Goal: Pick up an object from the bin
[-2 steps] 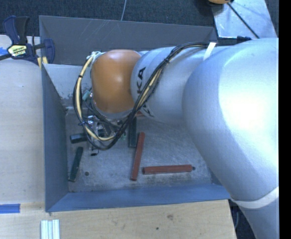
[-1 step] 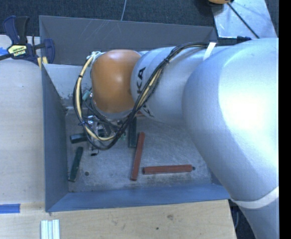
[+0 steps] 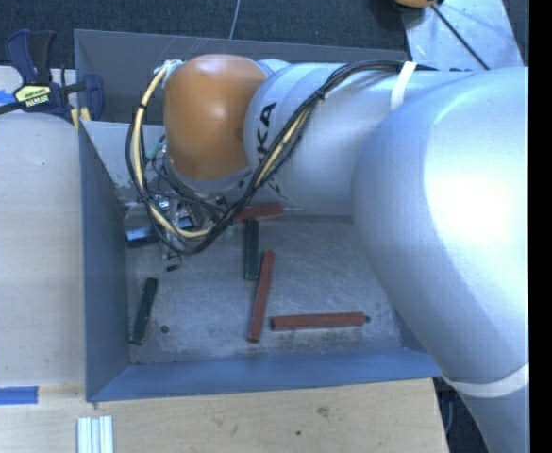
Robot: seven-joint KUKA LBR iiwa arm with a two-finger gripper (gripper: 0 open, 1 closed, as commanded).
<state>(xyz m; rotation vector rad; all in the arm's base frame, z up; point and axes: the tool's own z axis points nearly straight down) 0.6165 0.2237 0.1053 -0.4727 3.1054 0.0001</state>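
hand (image 3: 167, 225) hovering near the bin (image 3: 257, 371) left wall, grip: cannot tell; dark stick (image 3: 250, 250) lying nearby, likely stiff, light; pinching mid-length suiting.

Surface finishes, bin and arm.
Grey metal bin (image 3: 101, 281), matt walls, floor scuffed and speckled; arm shell (image 3: 445, 187) smooth, glossy silver-grey; orange cover (image 3: 209, 111) smooth, soft sheen; cables (image 3: 143, 130) plastic-sheathed; red-brown sticks (image 3: 318, 321) and dark sticks (image 3: 143, 310) matt.
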